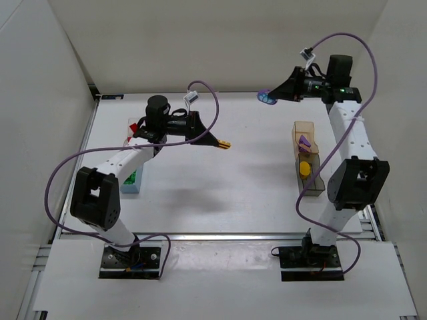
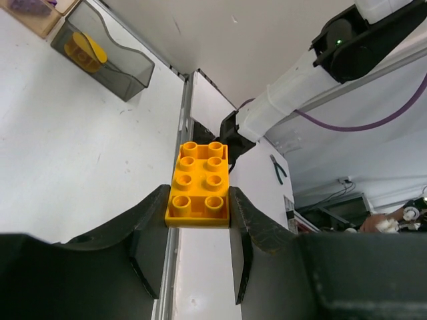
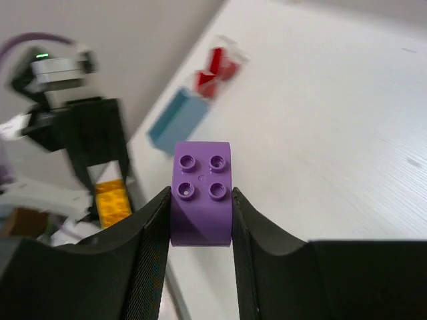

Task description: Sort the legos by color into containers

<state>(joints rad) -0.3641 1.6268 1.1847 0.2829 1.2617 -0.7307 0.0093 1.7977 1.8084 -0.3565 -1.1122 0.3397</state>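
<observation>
Two bricks are held aloft, each clamped by its side walls: a yellow eight-stud plastic brick [image 2: 199, 183] in the left gripper [image 2: 198, 213] above the middle of the white table [image 1: 233, 193], a purple round-backed brick [image 3: 201, 200] in the right gripper [image 3: 200, 217] toward the far right corner. Both are judged bound for the right edge, where purple is kept in the tan open box [image 1: 297, 127] and yellow in the dark smoky box [image 1: 319, 183].

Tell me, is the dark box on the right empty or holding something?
Not empty: a yellow lego sits inside the dark container, seen from overhead.
</observation>
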